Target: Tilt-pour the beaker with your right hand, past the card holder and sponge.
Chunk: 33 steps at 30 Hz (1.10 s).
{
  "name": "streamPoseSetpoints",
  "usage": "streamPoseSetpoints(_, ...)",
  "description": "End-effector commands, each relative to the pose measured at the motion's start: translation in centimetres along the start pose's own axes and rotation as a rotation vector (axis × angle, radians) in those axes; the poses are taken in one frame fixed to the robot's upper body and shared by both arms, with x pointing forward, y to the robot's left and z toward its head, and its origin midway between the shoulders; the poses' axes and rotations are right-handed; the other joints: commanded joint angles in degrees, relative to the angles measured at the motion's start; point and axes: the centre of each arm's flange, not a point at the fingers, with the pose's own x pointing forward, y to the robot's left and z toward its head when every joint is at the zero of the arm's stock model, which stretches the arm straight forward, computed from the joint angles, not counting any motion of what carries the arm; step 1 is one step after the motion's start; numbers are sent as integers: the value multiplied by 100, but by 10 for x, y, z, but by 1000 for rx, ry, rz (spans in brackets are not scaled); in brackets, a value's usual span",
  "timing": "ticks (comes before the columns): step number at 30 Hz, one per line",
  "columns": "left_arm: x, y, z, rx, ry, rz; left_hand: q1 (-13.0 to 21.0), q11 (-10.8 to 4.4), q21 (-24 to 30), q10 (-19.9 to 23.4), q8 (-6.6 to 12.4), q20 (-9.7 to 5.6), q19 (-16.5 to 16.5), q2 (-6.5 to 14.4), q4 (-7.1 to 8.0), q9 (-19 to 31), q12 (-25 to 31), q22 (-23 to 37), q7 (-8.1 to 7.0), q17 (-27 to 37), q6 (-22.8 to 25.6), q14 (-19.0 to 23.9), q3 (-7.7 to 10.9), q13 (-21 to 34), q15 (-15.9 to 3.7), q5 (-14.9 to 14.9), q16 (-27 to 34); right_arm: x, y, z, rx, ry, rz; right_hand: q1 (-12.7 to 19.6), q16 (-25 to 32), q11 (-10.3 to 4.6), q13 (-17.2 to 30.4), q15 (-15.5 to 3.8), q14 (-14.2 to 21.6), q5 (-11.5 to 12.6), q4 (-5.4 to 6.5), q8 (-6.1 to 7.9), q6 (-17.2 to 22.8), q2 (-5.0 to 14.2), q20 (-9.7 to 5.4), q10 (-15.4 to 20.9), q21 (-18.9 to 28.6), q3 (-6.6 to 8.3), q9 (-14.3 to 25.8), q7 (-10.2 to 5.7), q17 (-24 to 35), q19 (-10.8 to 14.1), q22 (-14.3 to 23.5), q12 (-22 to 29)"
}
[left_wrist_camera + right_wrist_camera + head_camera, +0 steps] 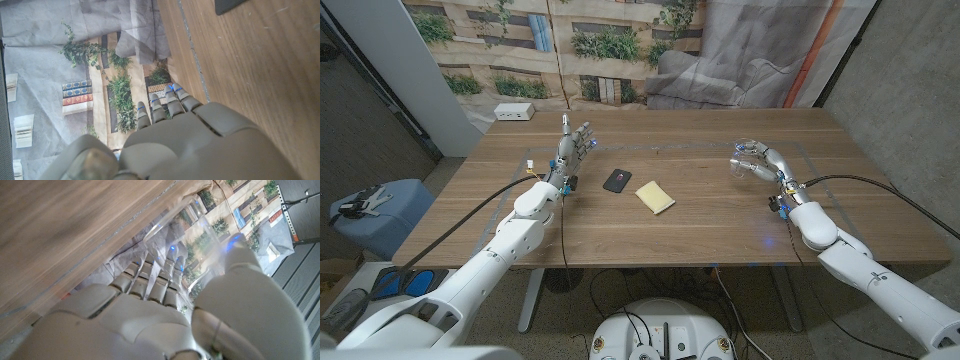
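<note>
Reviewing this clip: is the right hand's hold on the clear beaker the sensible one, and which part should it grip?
Probably yes. The right hand wraps the beaker around its cylindrical wall from the side, leaving the open mouth free and facing up, so a wrist roll tilts it.

Wood, clear glass or plastic, matt greys

The table [720, 215] is brown wood with a smooth, matt grain. The beaker [748, 158] looks clear and glossy. The sponge [655, 197] is soft matt yellow; the card holder [616, 180] is dark and matt. Both hands look like smooth grey plastic.

Clear beaker [748, 160] tilted in right hand [767, 165]
</note>
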Motion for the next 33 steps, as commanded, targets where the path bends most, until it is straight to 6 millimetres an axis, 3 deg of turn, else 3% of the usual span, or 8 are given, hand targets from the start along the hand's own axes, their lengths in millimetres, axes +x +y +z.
streamPoseSetpoints(1,0,0,0,0,0,0,9,4,41,56,22,-45,47,148,-7,20,33,16,-32,31,24,37,-33,18,4,24,28,8,-11,18,-65,-26,28,326,47,-135,40,-674,52,36,13,58,458,324,10,174,24,14,1,-439,42,58,32,32)
streamPoseSetpoints(33,0,0,0,0,0,0,10,1,42,54,19,-46,47,148,-8,20,33,16,-32,31,18,33,-33,18,1,24,26,41,-56,43,-373,35,246,381,188,-137,166,-667,144,89,35,150,498,425,53,261,32,-39,-98,-496,223,202,35,89)
